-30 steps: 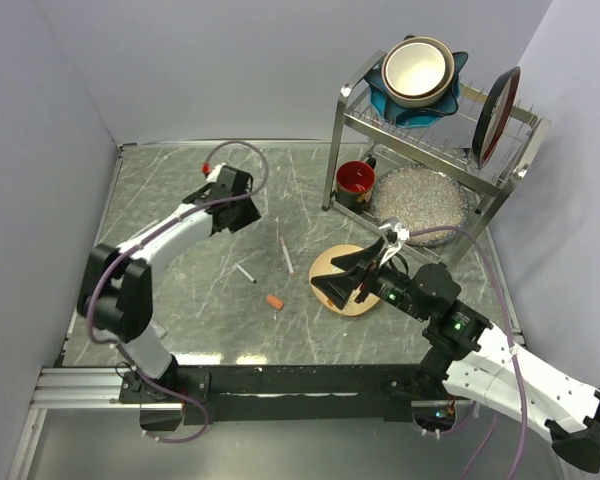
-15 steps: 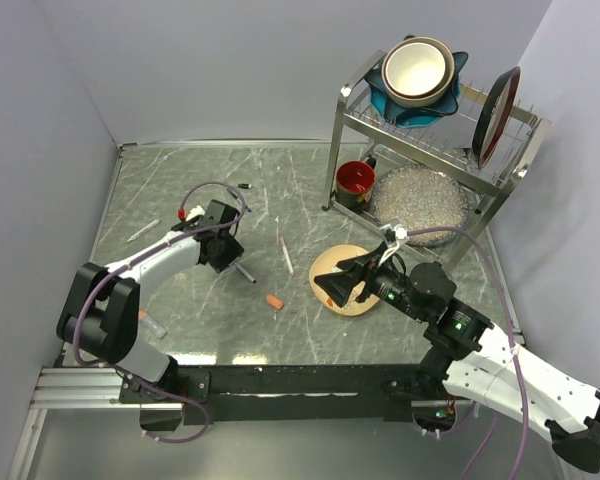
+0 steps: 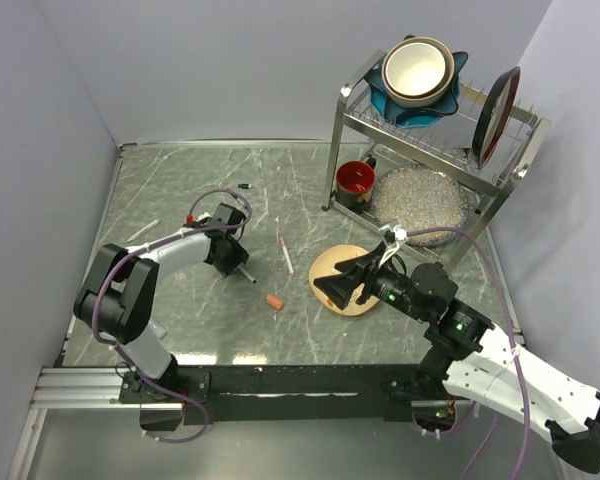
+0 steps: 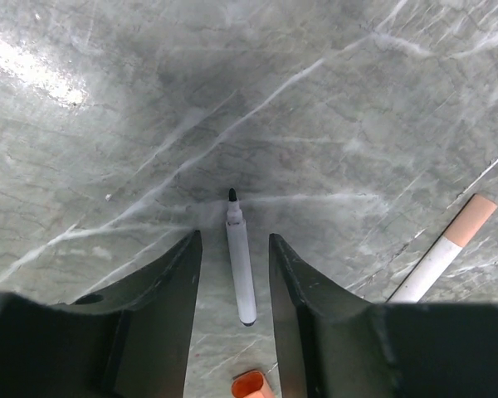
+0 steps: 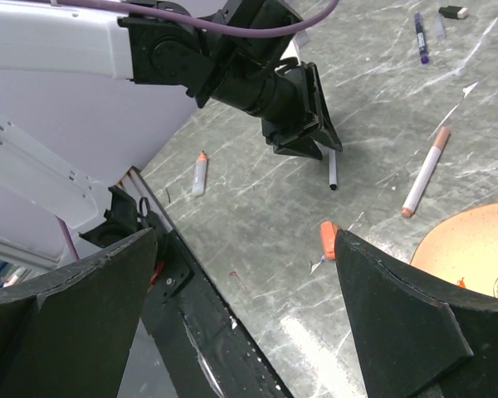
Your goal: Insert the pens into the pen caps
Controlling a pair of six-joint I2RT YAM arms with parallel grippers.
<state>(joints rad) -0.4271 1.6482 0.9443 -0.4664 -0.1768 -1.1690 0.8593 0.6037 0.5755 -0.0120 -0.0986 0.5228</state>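
A short grey pen (image 4: 241, 269) with a black tip lies flat on the table between the fingers of my left gripper (image 4: 234, 240). The jaws are open on either side of it and do not touch it. In the top view the left gripper (image 3: 230, 256) is low over this pen (image 3: 247, 274). An orange-red cap (image 3: 274, 301) lies just beyond the pen's blunt end and also shows in the left wrist view (image 4: 251, 385). A white pen with a reddish tip (image 3: 285, 255) lies to the right. My right gripper (image 3: 330, 285) is wide open and empty above a wooden disc (image 3: 345, 300).
A dish rack (image 3: 430, 130) with bowls, a plate and a red cup (image 3: 356, 180) stands at the back right. A small black cap (image 3: 245, 186) lies at the back. A purple pen (image 5: 419, 33) and a white pen with an orange tip (image 5: 199, 172) lie on the table.
My left arm has swung from the back of the table toward the front and come down with its fingers on either side of the grey pen. The right arm has barely moved.
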